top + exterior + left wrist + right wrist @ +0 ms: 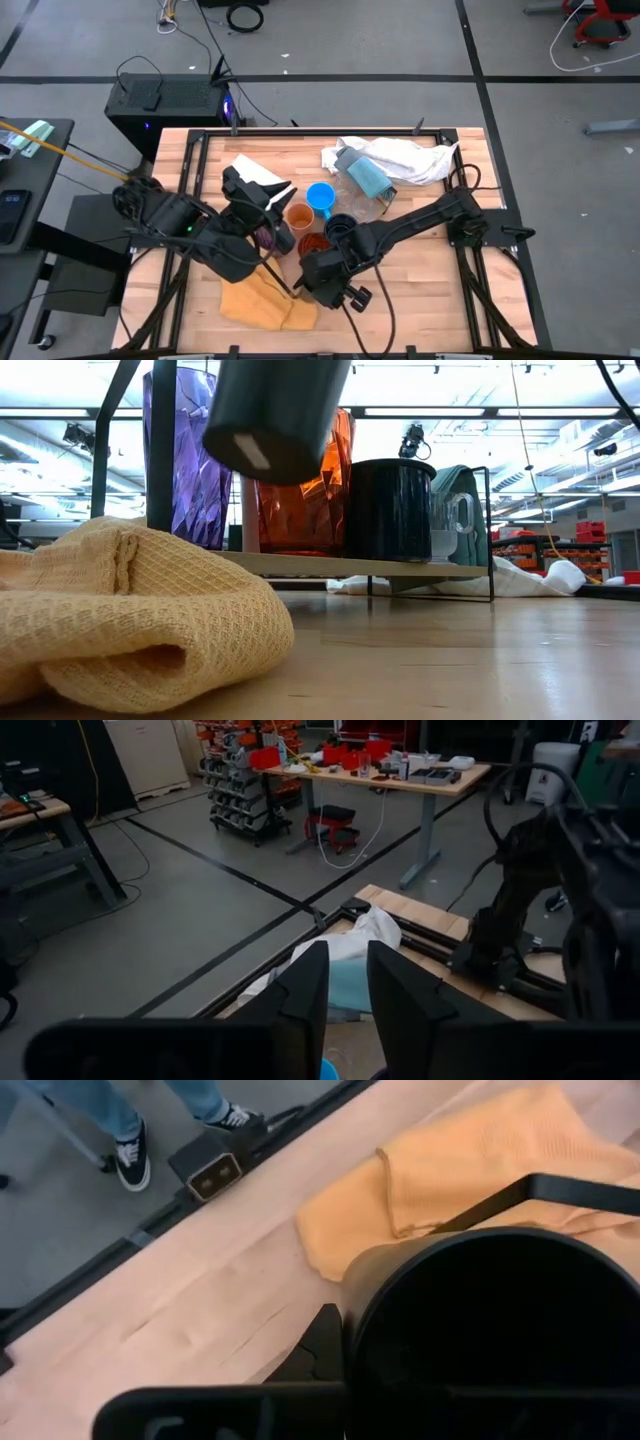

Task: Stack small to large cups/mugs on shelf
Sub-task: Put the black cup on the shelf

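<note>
Left hand (345, 995): over the middle of the worktop (450, 280), fingers a narrow gap apart; nothing visible between them.
Purple cup (195, 455): upright at the shelf's left end; contents cannot be told.
Red-orange tumbler (315, 485): next along, upright, seemingly empty.
Black mug (392, 510): upright on the shelf (350, 566), right of the tumbler.
Right hand (330, 1370): clamped on the rim of a dark cup (500, 1330), lifted over the yellow cloth (470, 1160); the cup's interior looks empty.
At the back of the shelf: small orange cup (299, 216) and blue mug (320, 196), both open-topped and empty.
Progress: nearly done; one carried, the others placed.
</note>
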